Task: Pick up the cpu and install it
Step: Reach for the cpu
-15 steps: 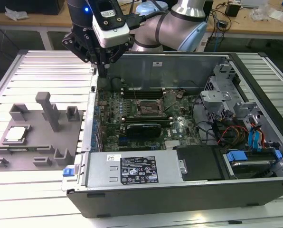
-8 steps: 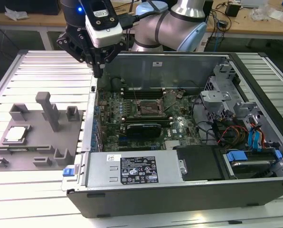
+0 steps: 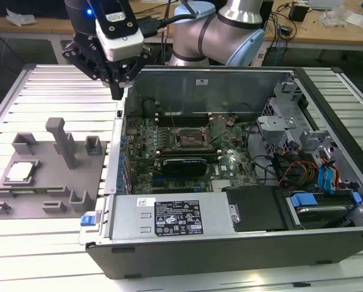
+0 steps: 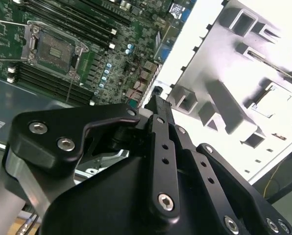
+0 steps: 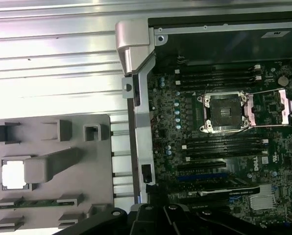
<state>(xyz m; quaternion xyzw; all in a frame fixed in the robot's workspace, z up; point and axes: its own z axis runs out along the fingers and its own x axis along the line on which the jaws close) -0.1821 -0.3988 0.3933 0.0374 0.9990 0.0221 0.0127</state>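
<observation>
Gripper (image 3: 116, 91) upper left of the exterior view, pointing down above case (image 3: 230, 252) wall, fingers pinched together, empty; cpu (image 3: 20, 172) lies in grey fixture (image 3: 47, 196).

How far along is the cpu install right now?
Nothing looks done yet: the cpu lies in its recess on the grey fixture. The socket stands open and empty. In hand: the gripper hangs over the case wall, between the two, off the cpu. Pickup and install are both left.
</observation>
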